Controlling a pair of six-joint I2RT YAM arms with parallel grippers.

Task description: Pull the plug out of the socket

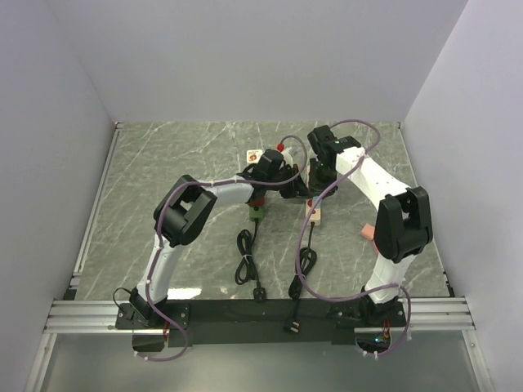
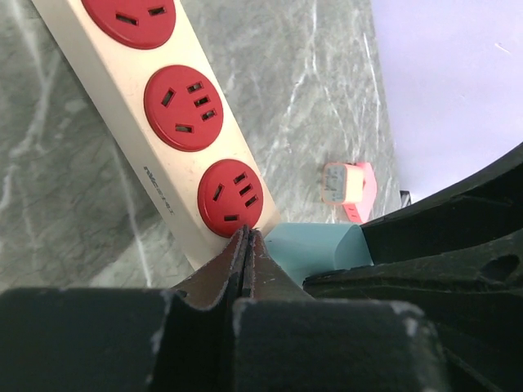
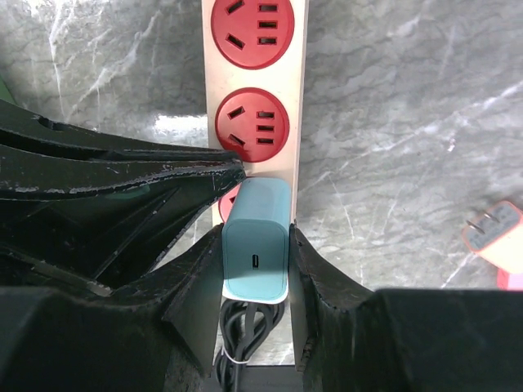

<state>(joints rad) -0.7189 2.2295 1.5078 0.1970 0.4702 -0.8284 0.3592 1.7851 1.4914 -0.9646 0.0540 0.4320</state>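
Teal plug (image 3: 256,233) – likely light, rigid, slick, at 6 o'clock on power strip (image 3: 298,98) – pinched on flat sides by right gripper (image 3: 256,260); left gripper (image 2: 246,245) jaws pressed together against strip.

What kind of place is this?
Probably a robot test booth: plain white walls box in a marble-patterned table, and the left arm and right arm are bolted to a metal rail.

Left fingers (image 3: 163,175) crowd the plug (image 3: 256,237) leftward; rightward lies free.
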